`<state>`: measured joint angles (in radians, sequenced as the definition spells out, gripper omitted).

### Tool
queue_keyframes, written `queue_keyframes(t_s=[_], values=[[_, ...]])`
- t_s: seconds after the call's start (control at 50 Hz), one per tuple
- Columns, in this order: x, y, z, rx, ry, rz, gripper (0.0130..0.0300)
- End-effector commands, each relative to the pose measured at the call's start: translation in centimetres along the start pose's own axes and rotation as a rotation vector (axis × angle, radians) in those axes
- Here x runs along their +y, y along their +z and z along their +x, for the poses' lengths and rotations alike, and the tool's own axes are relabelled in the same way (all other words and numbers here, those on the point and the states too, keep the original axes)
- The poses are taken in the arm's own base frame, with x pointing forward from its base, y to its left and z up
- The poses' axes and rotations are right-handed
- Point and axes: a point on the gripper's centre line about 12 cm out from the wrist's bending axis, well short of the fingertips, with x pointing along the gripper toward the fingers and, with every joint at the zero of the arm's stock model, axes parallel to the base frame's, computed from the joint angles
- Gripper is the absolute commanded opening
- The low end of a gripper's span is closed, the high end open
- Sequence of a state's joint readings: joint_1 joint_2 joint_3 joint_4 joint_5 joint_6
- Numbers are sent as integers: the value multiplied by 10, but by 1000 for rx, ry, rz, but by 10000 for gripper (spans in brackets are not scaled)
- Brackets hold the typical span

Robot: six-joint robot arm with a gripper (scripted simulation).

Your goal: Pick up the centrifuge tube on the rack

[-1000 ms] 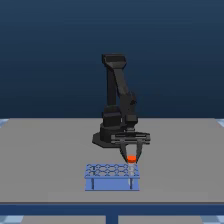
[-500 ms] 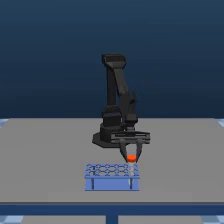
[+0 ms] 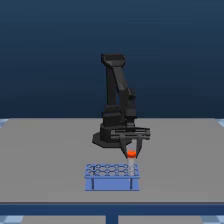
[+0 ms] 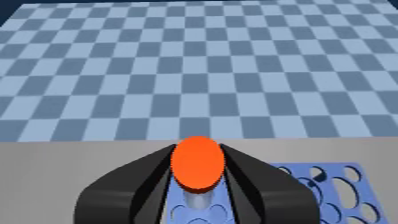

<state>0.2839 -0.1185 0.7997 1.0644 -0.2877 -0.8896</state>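
Pincer [image 3: 131, 151]: clamped on the centrifuge tube [image 3: 131, 154] at its orange cap.
Rack [image 3: 112, 176]: near the counter's [image 3: 45, 150] front edge.

My black two-fingered claw [image 3: 131, 151] hangs over the exterior view's right end of the small light-blue holed rack [image 3: 112, 176], its fingers closed on the orange-red cap of the pale slim tube [image 3: 131, 154], on a grey table [image 3: 45, 155].
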Motion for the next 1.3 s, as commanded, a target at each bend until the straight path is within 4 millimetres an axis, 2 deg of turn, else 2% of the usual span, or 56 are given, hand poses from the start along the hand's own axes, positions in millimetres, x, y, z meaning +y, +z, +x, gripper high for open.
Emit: queue_keyframes(t_s=[0.02,1.3], values=[[1,4,-2,4,5,-13,130],[1,59,-34,4,5,-13,130]])
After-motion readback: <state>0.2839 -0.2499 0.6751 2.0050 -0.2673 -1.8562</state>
